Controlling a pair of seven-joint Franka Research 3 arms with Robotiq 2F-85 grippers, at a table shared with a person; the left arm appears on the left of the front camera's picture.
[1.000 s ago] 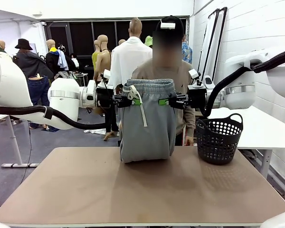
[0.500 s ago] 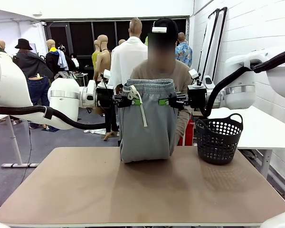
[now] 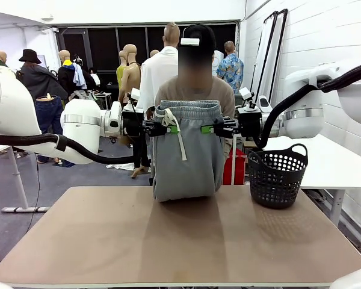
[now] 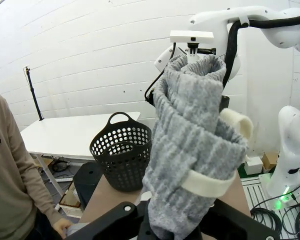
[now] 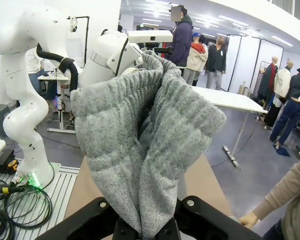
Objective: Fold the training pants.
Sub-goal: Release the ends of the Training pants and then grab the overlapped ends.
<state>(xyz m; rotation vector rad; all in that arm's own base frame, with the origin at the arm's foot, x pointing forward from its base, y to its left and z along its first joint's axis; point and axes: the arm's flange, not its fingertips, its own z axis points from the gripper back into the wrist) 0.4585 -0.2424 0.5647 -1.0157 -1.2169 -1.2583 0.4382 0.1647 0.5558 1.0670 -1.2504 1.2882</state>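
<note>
The light grey training pants (image 3: 188,156) hang folded over above the table's far edge, waistband up, with the white drawstring (image 3: 180,137) down the front. My left gripper (image 3: 170,128) is shut on the waistband's left side and my right gripper (image 3: 206,129) on its right side, level with each other. The bottom fold hangs just over the tabletop. In the left wrist view the grey cloth (image 4: 190,145) rises from my shut left gripper (image 4: 177,231). In the right wrist view the cloth (image 5: 145,140) bunches up out of my shut right gripper (image 5: 142,232).
A black perforated basket (image 3: 277,176) stands on the brown table (image 3: 180,241) at the far right. A person (image 3: 192,90) stands right behind the pants at the far side, a sleeve (image 4: 10,175) and a hand (image 5: 250,218) near the edge. A white table (image 3: 331,159) stands at right.
The pants' bottom fold has risen a little off the table. The person behind has shifted to the left. Both grippers keep their hold.
</note>
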